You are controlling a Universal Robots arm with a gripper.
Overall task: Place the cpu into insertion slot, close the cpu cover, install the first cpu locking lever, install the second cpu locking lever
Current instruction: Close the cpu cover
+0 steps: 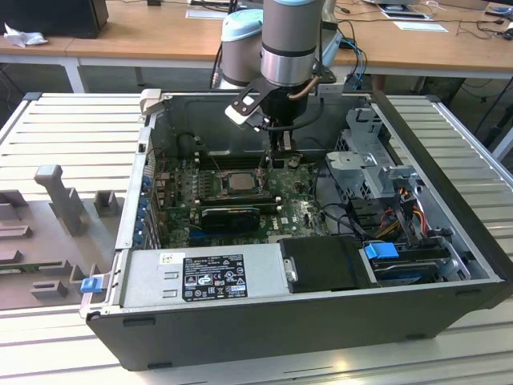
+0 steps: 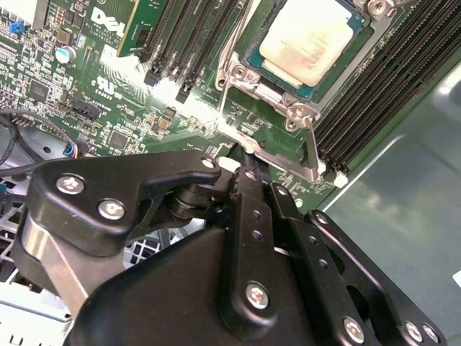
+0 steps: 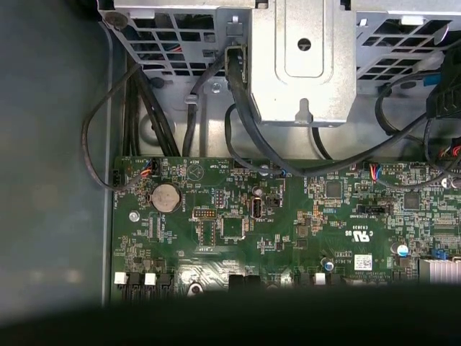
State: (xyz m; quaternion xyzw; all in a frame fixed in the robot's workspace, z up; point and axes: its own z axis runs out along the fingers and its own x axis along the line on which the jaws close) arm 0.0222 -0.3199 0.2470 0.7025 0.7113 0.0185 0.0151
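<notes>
With the cpu point(image 2: 306, 40) lying in the insertion slot point(image 2: 243, 72), the gripper point(image 2: 241, 167), fingers drawn together, hangs at a silver locking lever point(image 2: 288, 162) that could slip off the narrow tips and scrape the motherboard point(image 2: 108, 108).

Grey arm point(image 1: 284, 40) reaching down into the open computer case point(image 1: 240, 337) from its far side. Black gripper point(image 1: 281, 146) hanging low over the green motherboard point(image 1: 296, 210), just behind the insertion slot point(image 1: 215, 186). Pale-topped cpu point(image 1: 239, 181) lying flat in that slot, facing up. Grey power supply point(image 1: 200, 277) sitting along the case's near wall, with a black box point(image 1: 321, 263) lying beside it toward the exterior view's right. Whole case resting on a slatted metal table point(image 1: 72, 128). Wooden desks point(image 1: 144, 36) standing behind.
</notes>
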